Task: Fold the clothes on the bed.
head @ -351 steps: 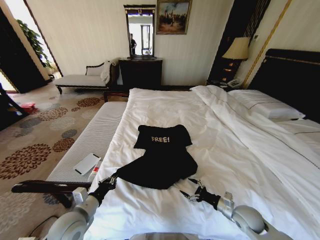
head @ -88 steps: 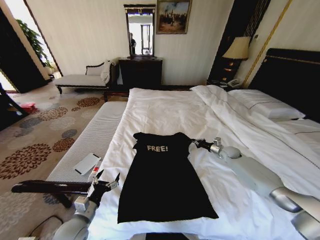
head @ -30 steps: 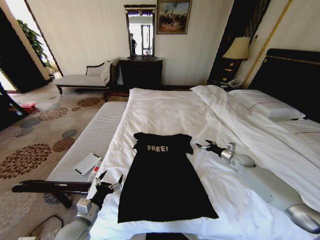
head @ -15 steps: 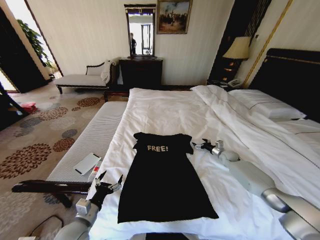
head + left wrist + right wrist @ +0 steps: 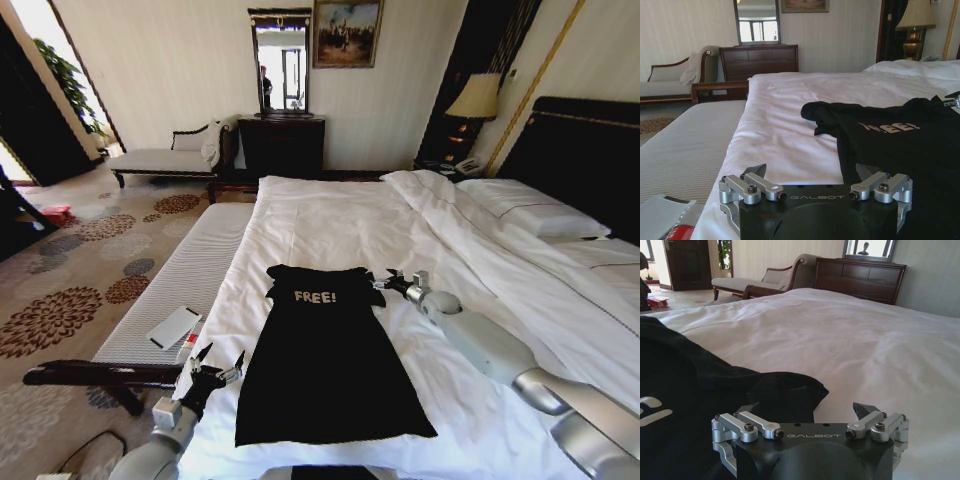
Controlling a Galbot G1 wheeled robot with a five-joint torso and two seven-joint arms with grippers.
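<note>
Right gripper [image 5: 384, 281] sits with its jaws spread wide at the top's right sleeve [image 5: 785, 390], low over the white duvet [image 5: 330, 215] and closed on nothing; from the right wrist view you can see that bunched sleeve lying just ahead of the open fingers [image 5: 865, 412]. Your left gripper [image 5: 218, 362] hangs open too, beside the left hem corner at the near edge of the bed [image 5: 560, 150]. The black top [image 5: 325, 355] lies spread flat, lettering up, collar toward the far side, in the middle of the duvet. You seem to be at the start of the fold, lining up on the sleeve. Your next move calls for lowering the right gripper onto the sleeve edge, pinching only black cloth and not the duvet under it, then carrying it across toward the middle of the top.
</note>
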